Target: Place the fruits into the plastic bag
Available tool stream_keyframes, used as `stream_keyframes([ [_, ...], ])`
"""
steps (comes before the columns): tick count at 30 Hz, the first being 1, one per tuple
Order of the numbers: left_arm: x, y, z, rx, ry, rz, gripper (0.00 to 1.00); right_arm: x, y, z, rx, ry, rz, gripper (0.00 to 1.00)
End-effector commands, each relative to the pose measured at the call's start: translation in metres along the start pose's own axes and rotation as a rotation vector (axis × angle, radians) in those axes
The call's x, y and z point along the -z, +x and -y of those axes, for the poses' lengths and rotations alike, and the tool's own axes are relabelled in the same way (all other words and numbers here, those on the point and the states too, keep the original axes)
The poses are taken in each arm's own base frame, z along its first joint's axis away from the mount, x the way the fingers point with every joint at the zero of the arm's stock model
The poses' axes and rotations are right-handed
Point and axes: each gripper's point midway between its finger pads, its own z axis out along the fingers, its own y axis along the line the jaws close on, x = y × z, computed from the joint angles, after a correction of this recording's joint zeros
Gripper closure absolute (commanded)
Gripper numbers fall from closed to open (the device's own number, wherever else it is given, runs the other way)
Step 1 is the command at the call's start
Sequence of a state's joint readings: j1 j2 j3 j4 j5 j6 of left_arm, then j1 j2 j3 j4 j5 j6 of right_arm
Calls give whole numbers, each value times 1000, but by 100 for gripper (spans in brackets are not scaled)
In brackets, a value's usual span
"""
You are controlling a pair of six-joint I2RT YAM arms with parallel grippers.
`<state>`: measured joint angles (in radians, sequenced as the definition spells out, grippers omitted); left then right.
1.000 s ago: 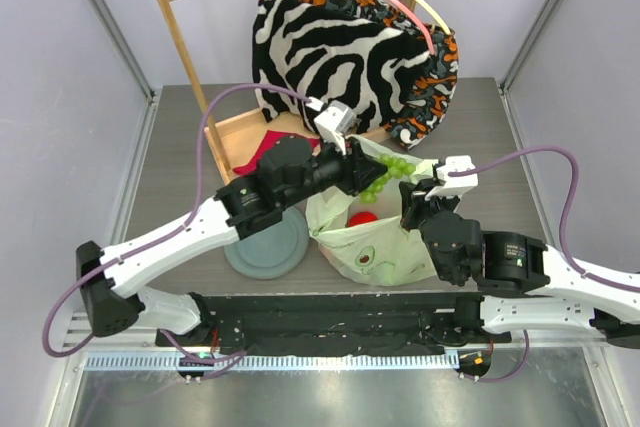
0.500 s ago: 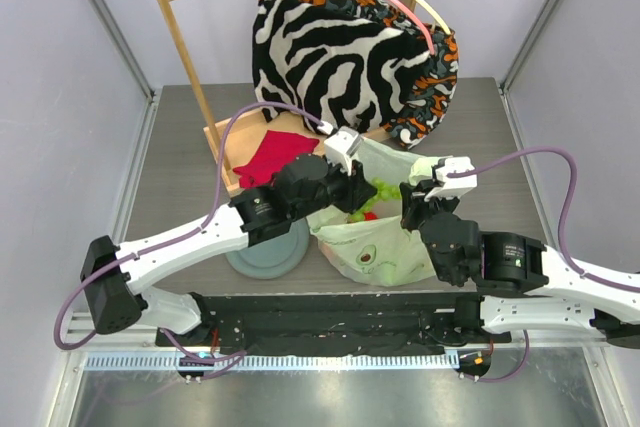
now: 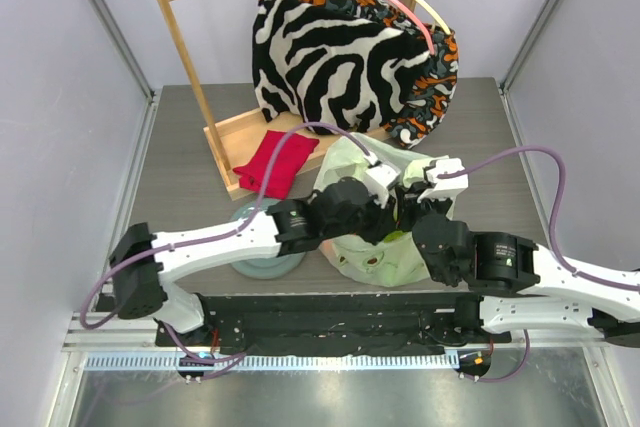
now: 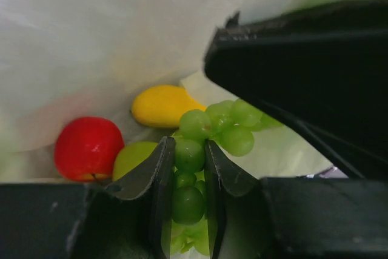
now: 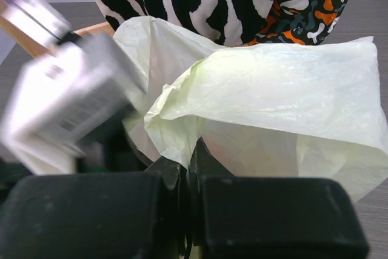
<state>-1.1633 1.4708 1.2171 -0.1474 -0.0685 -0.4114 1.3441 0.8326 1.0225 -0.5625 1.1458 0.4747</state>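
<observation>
I count four fruits inside the plastic bag (image 4: pixel 109 22): one grape bunch (image 4: pixel 233 128), one red apple (image 4: pixel 88 148), one yellow mango (image 4: pixel 162 105) and one green fruit (image 4: pixel 130 159) half hidden by a finger. My left gripper (image 4: pixel 188 147) is down in the bag's mouth, clamped on the grape bunch. My right gripper (image 5: pixel 185 157) pinches the bag's rim, jaws pressed together. Beside the bag on the table (image 3: pixel 180 147) lies one grey-green plate (image 3: pixel 258 265), and on the rack's wooden base one red cloth (image 3: pixel 272 162). Behind them, one zebra-striped fabric (image 3: pixel 330 57) hangs on the wooden rack (image 3: pixel 188 52).

plastic bag (image 3: pixel 372 259): pale green, crinkly, mouth open, centre of the tabletop's (image 3: pixel 180 157) near edge
grape bunch (image 4: pixel 227 127): green, inside the bag, pinched by left hand (image 4: pixel 188 150)
mango (image 4: pixel 160 105), red apple (image 4: pixel 88 148), green fruit (image 4: pixel 130 159): lying at the bag's bottom
</observation>
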Motion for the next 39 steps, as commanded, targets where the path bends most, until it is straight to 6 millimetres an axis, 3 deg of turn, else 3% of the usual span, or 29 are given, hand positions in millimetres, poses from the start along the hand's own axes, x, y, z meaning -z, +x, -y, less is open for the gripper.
stream_keyframes([
  [1,-12,4,1,-24,-46,-48,71,1,-10,4,-65,14,25,99],
  [7,-5,-3,-2,-33,-66,-29,35,2,-11,6,-71,20,31,99],
  [13,8,-20,-1,-42,-76,10,13,0,-8,6,-60,38,33,99],
  [16,22,-36,-1,-55,-90,47,9,0,-10,8,-59,49,39,99],
  [17,33,-51,-5,-54,-117,91,9,0,-13,11,-65,59,46,99],
  [24,88,-92,-12,-84,-167,218,6,3,-16,29,-111,98,78,99],
  [30,115,-112,-18,-111,-205,281,6,4,-16,31,-126,95,80,99],
  [34,131,-125,-43,-113,-356,326,5,3,-14,29,-124,91,74,99],
  [39,128,-116,-51,-126,-401,287,6,3,-14,28,-119,93,74,99],
])
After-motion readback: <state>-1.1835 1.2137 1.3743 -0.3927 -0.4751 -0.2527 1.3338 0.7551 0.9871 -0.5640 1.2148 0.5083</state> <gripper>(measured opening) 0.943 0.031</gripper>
